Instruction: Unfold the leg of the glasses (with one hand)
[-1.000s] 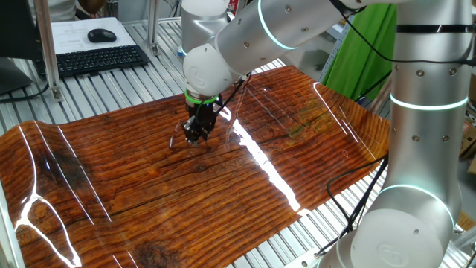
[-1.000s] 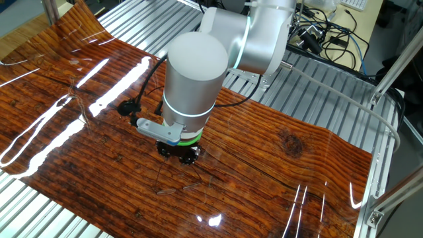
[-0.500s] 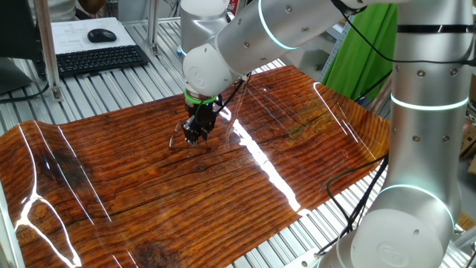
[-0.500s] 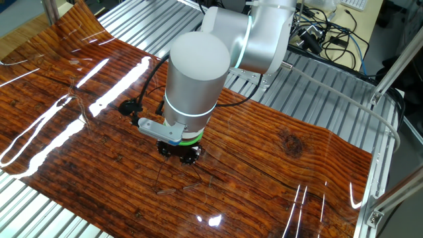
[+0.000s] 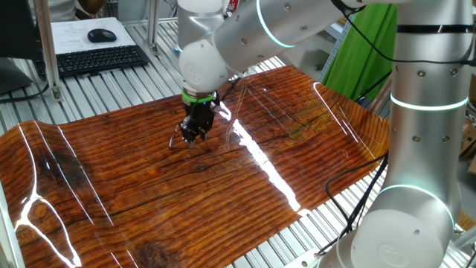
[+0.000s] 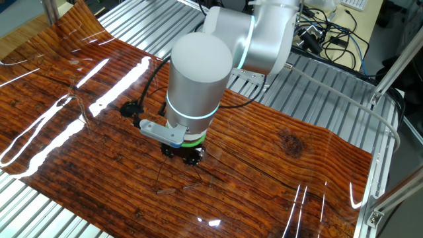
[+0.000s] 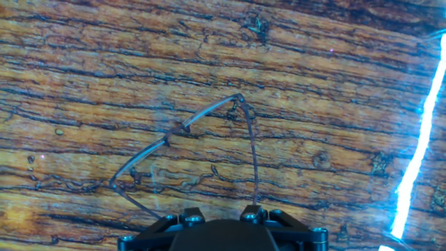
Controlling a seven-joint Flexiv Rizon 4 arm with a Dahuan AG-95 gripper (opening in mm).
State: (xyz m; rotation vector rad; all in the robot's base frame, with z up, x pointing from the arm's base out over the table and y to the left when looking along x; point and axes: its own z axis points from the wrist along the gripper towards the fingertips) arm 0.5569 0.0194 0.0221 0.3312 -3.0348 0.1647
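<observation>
The glasses lie on the wood-grain mat, thin dark wire, lens front running diagonally from lower left to upper right. One leg runs from the upper-right hinge down to my right fingertip and touches it. The other leg runs from the lower-left end toward my left fingertip. My gripper sits low over the mat right at the glasses, fingers apart, nothing clamped between them. In one fixed view the gripper hides most of the glasses. In the other fixed view the gripper stands just behind faint wire lines.
The mat rests on a metal slatted table. A keyboard and mouse sit at the far left. A black plug and cable hang from the arm above the mat. Bright glare streaks cross the mat.
The arm and gripper have shifted a little sideways along the mat, staying low at the glasses. The gripper's opening looks unchanged.
</observation>
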